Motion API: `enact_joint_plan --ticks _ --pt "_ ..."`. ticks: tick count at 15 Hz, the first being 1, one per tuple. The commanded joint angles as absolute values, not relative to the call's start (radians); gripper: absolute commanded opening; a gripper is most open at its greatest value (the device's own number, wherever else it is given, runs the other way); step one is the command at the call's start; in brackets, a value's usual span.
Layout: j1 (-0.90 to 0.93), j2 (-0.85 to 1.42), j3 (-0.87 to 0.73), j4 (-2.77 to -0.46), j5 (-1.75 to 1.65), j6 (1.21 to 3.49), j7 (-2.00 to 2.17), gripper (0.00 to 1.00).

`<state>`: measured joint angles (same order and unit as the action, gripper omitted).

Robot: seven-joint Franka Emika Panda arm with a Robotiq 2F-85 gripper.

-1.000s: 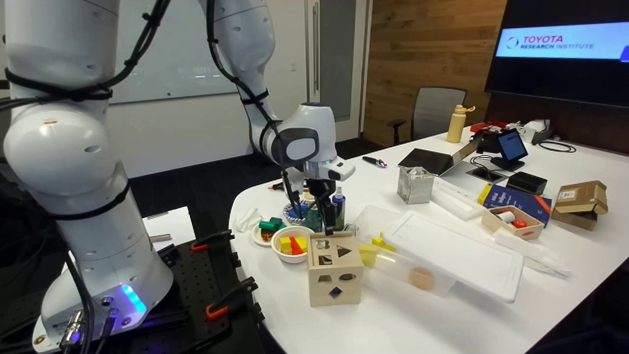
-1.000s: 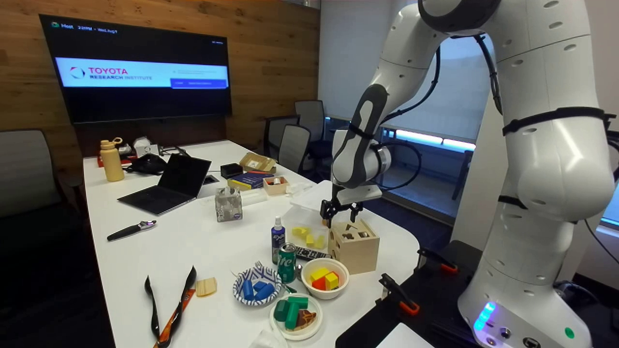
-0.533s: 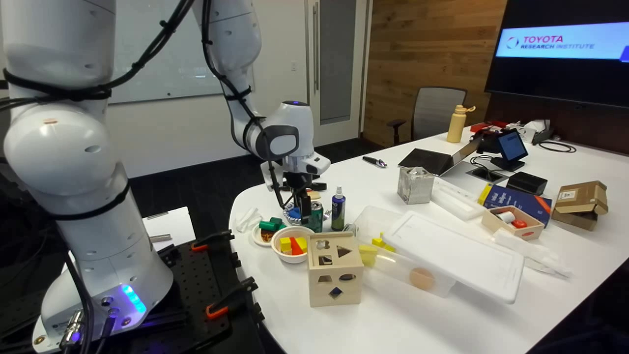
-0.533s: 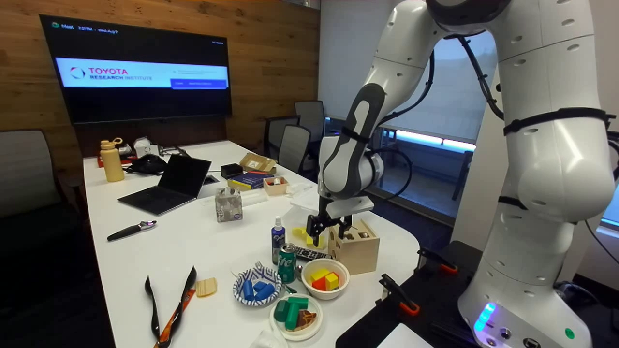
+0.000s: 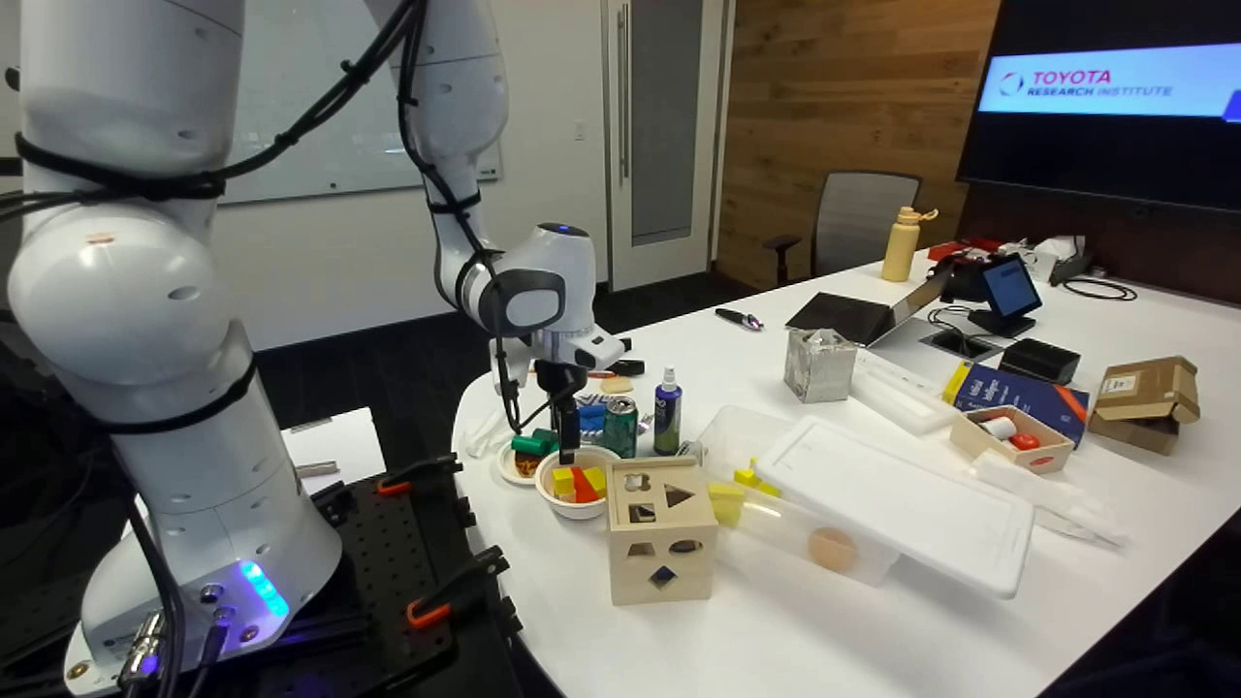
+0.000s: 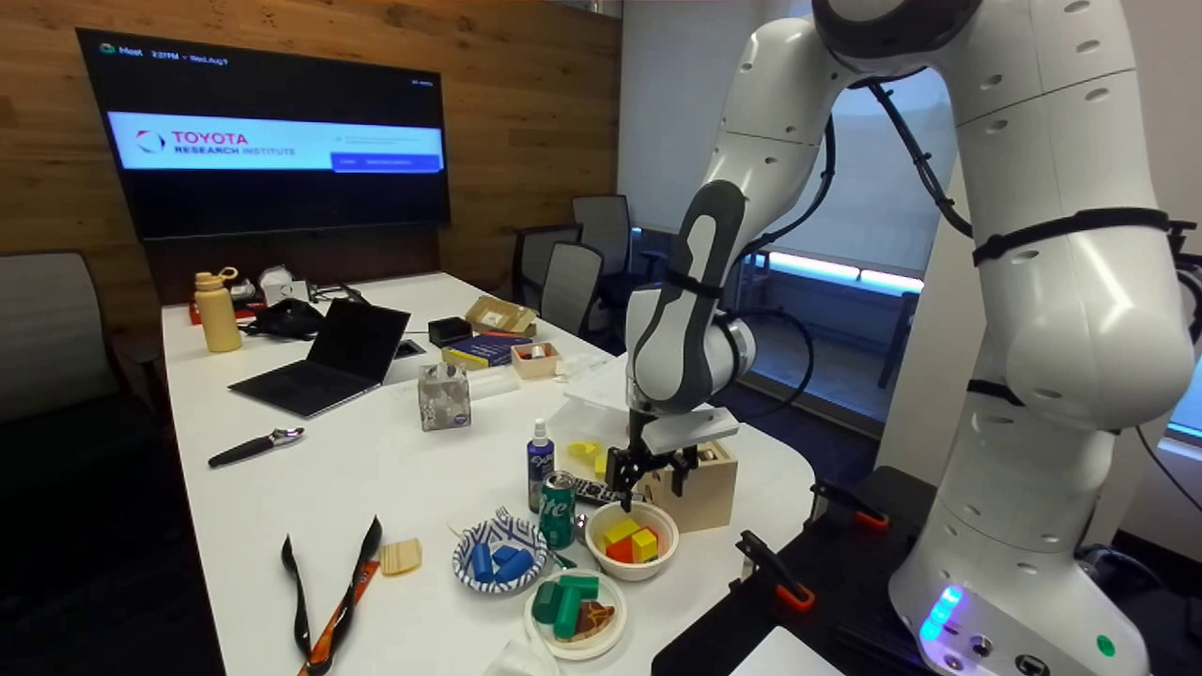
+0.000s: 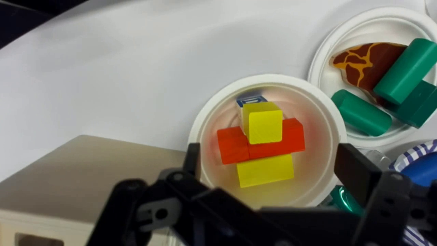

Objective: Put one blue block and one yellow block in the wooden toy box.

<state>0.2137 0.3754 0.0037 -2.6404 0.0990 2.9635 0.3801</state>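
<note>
A robot gripper (image 6: 653, 496) hovers above a white bowl (image 7: 273, 79) on a white table (image 5: 824, 640), its fingers (image 7: 355, 169) released and standing wide apart. In the wrist view, one finger shows at each side of the bowl's rim; whether either touches it cannot be told. Between the two in that view, and below the tips, lie an upper yellow block (image 7: 265, 127), partly covering red shapes (image 7: 234, 145), and a lower yellow block (image 7: 265, 171), alongside the red. The blue blocks (image 6: 482, 563) sit outside the spread of the fingers, in a patterned bowl (image 6: 500, 531) that shows past the finger at the right of the wrist view. The wooden toy box (image 5: 663, 526) stands upright just beside the white bowl, past the finger at the left, with shaped holes cut in its top and sides. More yellow shapes (image 5: 725, 502) show inside a clear plastic bin (image 5: 868, 560) just beyond the box. A green can (image 6: 556, 512) stands upright near both bowls, a spray bottle (image 5: 667, 417) beside it. Close by, green blocks (image 7: 362, 112) share a plate (image 7: 385, 13) with a brown-patterned piece (image 7: 368, 65).
</note>
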Motion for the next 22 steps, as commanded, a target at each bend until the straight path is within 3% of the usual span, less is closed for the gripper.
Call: enact_joint_plan --ticks 1,14,15,16,22 --pt "0.178 0.441 0.034 -2.634 0.127 3.035 0.336 1.00" --pt "-0.083 0.637 0.227 -2.536 0.121 3.111 0.147 1.00" --pt "-0.094 0.643 0.235 -2.532 0.120 3.107 0.140 0.92" --pt "-0.102 0.651 0.240 -2.526 0.120 3.105 0.139 0.74" --pt "-0.118 0.660 0.259 -2.500 0.117 3.059 0.134 0.27"
